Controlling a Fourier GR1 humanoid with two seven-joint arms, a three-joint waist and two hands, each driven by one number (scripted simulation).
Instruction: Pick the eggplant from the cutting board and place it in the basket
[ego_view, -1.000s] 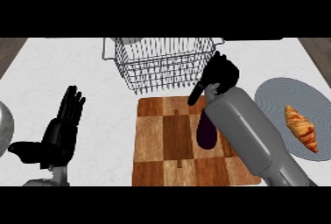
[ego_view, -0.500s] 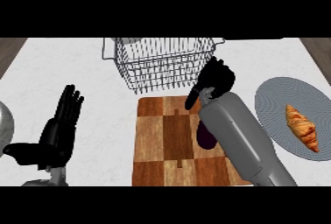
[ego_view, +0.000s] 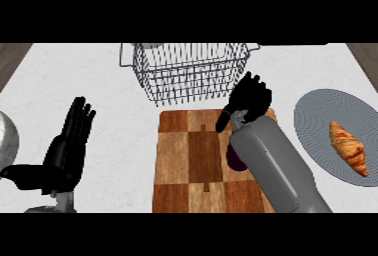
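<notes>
the eggplant (ego_view: 236, 159), likely smooth, slippery and fairly light, lies on the cutting board (ego_view: 193, 165) mostly hidden under the right forearm, so the right hand (ego_view: 249, 99), fingers relaxed and empty, should wrap its thick middle.

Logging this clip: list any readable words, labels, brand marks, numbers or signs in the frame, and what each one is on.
None: no text, number or sign shows anywhere.
Wire mesh basket: bare.
Checkered wooden cutting board: only wood pattern.
Grey round plate with the golden croissant: unmarked.
Grey forearms, black left hand and right hand: no markings.
</notes>
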